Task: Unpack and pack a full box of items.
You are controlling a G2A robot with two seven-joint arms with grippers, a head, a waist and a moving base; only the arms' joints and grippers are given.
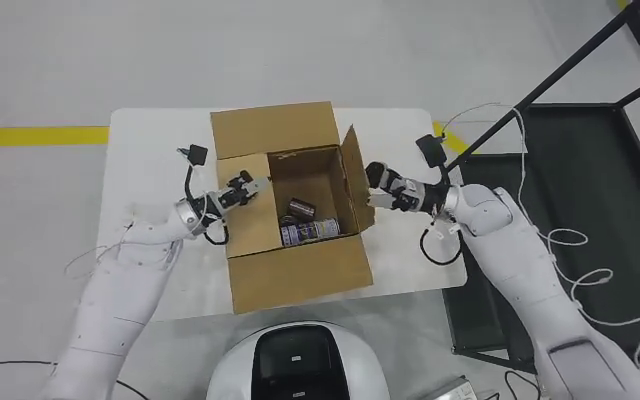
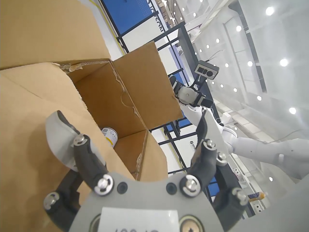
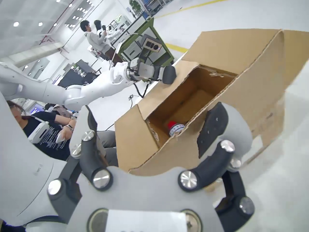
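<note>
Cardboard box [image 1: 290,270] sits mid-table [image 1: 150,150] with its left flap folded in and the others open. A dark can [image 1: 300,209] and a labelled can [image 1: 308,231] lie on its floor. Left gripper [image 1: 243,189] is at the left flap, fingers spread and holding nothing. Right gripper [image 1: 373,186] is beside the right flap, fingers likewise apart.
</note>
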